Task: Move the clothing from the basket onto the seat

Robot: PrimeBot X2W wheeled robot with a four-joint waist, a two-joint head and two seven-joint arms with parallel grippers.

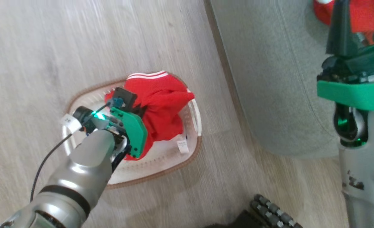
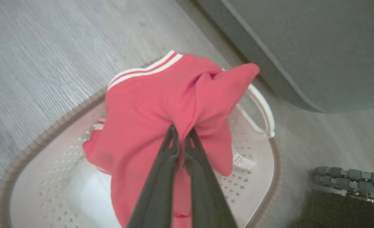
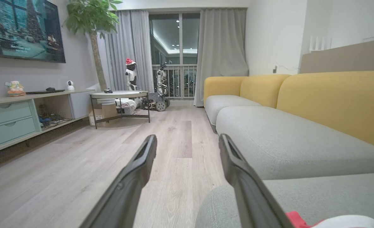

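Leftmost, the pale wooden floor [image 1: 47,47] carries the basket [image 1: 161,172]. Over it the left tool [image 2: 181,131] is pinched tight on a fold of the red clothing [image 2: 149,104]. The white-striped hem of the clothing lies at the basket's far rim, and its lower folds hang inside. Right of the basket, apart from it, stands the grey-green seat [image 1: 269,79]. Farther right, the right tool [image 3: 187,139] hangs over the seat's edge, fingers spread wide with nothing between them. Another red garment [image 1: 361,15] lies on the seat by it.

Clothing [image 2: 149,104]: bright red, white stripes at hem. Basket [image 2: 263,177]: cream, dotted w/ perforations, brown woven-look rim. Seat [image 1: 269,79]: grey-green. Floor [image 1: 79,47]: pale wood grain. My L gripper [image 2: 182,130]: dark fingers, green mount. Sofa backs [image 3: 332,95]: mustard yellow.
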